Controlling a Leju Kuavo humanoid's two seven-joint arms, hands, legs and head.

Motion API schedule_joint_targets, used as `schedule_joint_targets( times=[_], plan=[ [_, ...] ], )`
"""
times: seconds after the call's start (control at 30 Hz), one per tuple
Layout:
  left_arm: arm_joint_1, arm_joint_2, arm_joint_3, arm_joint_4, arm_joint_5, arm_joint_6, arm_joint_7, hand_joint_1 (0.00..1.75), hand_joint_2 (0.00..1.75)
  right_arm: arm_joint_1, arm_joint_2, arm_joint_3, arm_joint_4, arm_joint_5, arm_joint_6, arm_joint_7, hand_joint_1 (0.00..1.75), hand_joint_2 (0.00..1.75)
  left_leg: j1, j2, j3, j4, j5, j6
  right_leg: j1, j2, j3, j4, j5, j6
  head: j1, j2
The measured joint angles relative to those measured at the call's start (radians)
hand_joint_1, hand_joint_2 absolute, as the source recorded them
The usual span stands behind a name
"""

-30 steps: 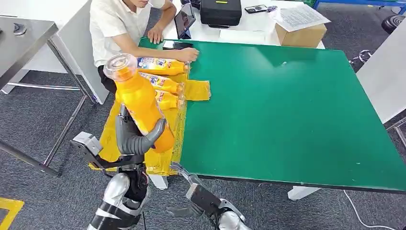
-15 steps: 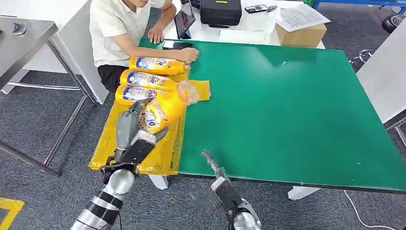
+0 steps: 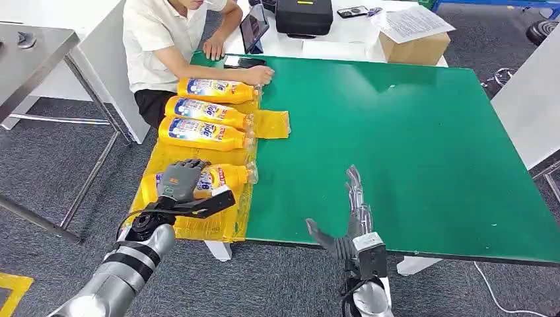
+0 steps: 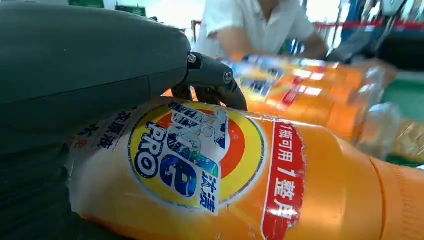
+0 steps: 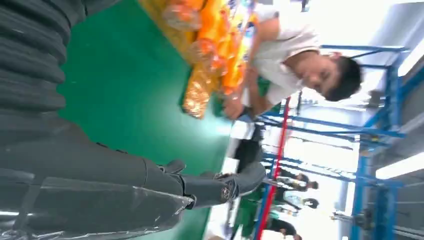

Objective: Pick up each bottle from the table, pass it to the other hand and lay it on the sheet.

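Note:
An orange detergent bottle (image 3: pixel 228 175) lies on its side on the yellow sheet (image 3: pixel 271 123), cap toward the green table (image 3: pixel 396 132). My left hand (image 3: pixel 181 188) grips it from above; in the left wrist view the bottle (image 4: pixel 280 190) lies against the palm of my left hand (image 4: pixel 75 75) with dark fingers (image 4: pixel 215 80) curled over it. Three more orange bottles (image 3: pixel 201 132) lie in a row farther back on the sheet. My right hand (image 3: pixel 353 211) is raised over the table's front edge, fingers stretched apart and holding nothing; the right wrist view shows my right hand (image 5: pixel 100 175) above the green top.
A person in a white shirt (image 3: pixel 165 33) sits at the table's far left corner with one hand by the farthest bottle. A tablet, a black case (image 3: pixel 304 16) and a cardboard box (image 3: pixel 416 46) stand behind the green table. A grey table (image 3: pixel 33 53) stands at the left.
My left hand has swung the bottle down from upright to lying on the sheet, nearer than the other three. My right hand has risen and kept its fingers spread.

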Motion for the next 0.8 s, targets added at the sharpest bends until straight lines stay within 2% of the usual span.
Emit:
schedule_joint_targets(
  times=[0.17,0.2,0.27,0.3,0.43,0.6,0.8],
  plan=[
    [-0.058,-0.001,0.003,0.116,0.000,-0.057,0.000,1.45,1.75,0.002,0.000,0.000,-0.031,-0.014,0.003,0.000,0.00,1.75,0.000,0.000,0.000,0.000,0.000,0.000,0.000,0.000,0.001,0.000,0.000,0.000,0.001,0.000],
    [-0.068,-0.001,0.003,0.133,0.000,-0.060,0.000,1.19,1.75,0.002,0.000,0.000,-0.034,-0.014,0.003,0.000,0.00,1.75,0.000,0.000,0.000,0.000,0.000,0.000,0.000,0.000,0.001,0.000,0.000,0.000,0.000,0.000],
    [-0.078,-0.001,0.003,0.152,0.000,-0.063,-0.001,0.37,1.75,0.002,0.000,0.000,-0.037,-0.015,0.003,0.000,0.00,1.75,0.000,0.000,0.000,0.000,0.000,0.000,0.000,0.000,0.001,0.000,0.000,0.000,0.000,0.000],
    [-0.083,-0.001,0.003,0.160,0.000,-0.066,-0.001,0.02,1.75,0.002,0.000,0.000,-0.037,-0.015,0.003,0.000,0.00,1.75,0.000,0.000,0.001,0.000,0.000,0.000,0.000,0.000,0.001,0.000,0.000,0.000,0.000,0.000],
    [-0.112,-0.003,0.011,0.204,0.011,-0.114,-0.010,0.00,1.75,0.001,0.000,-0.001,-0.038,-0.029,0.012,0.000,0.00,1.75,0.000,-0.001,0.002,0.000,0.000,0.000,0.000,-0.001,0.003,0.000,0.000,0.000,0.001,0.000],
    [-0.132,-0.009,0.040,0.240,0.118,-0.238,-0.100,0.00,1.75,0.001,0.000,-0.010,-0.038,-0.044,0.021,0.000,0.00,1.75,0.000,-0.001,0.006,0.000,0.000,0.000,0.000,-0.001,0.006,0.000,0.000,0.000,0.000,0.000],
    [-0.138,-0.015,0.056,0.253,0.130,-0.252,-0.112,0.00,1.75,0.001,0.000,-0.014,-0.038,-0.045,0.024,0.000,0.00,1.75,0.000,-0.001,0.007,0.000,0.000,0.000,0.000,-0.001,0.007,0.000,0.000,0.000,0.000,0.000]
  ],
)
